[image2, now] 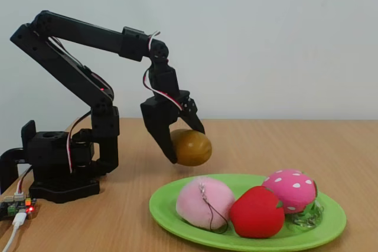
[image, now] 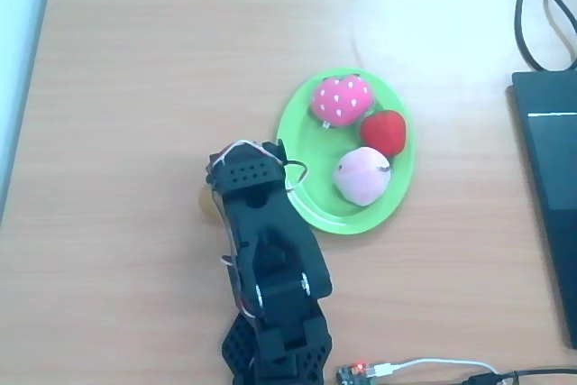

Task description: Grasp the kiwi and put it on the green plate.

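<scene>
The kiwi point(image2: 192, 147), an olive-brown oval plush, sits between the black fingers of my gripper point(image2: 186, 144), which is shut on it. It is just behind the far-left rim of the green plate point(image2: 160, 206), close to the table; whether it touches the wood I cannot tell. From above, only a sliver of the kiwi point(image: 206, 203) peeks out left of the arm's wrist point(image: 248, 173), which covers the gripper. The green plate point(image: 305, 146) lies directly right of the wrist.
On the plate lie a pink dotted strawberry point(image: 341, 99), a red fruit point(image: 384, 131) and a pale pink peach point(image: 362, 175). A dark laptop point(image: 550, 178) and cables point(image: 541, 6) occupy the right edge. The arm's base point(image2: 59, 163) and a controller board point(image2: 15, 208) stand at the left.
</scene>
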`<action>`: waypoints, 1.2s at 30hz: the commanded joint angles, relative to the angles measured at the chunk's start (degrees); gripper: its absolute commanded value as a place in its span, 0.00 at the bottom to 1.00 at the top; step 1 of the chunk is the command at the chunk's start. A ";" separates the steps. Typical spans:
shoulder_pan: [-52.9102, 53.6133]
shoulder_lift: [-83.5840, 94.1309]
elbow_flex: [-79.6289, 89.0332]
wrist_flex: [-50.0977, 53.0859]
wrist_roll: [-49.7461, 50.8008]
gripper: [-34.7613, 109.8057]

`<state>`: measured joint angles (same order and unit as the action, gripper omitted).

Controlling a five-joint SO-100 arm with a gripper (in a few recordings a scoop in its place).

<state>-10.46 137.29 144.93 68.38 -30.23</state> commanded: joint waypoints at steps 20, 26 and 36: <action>16.70 -4.92 -14.41 -0.26 -3.25 0.52; 21.62 -8.53 -17.84 -0.35 -5.01 0.52; 24.08 -10.81 -18.54 -0.53 -6.59 0.53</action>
<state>13.54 126.04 127.18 67.41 -35.77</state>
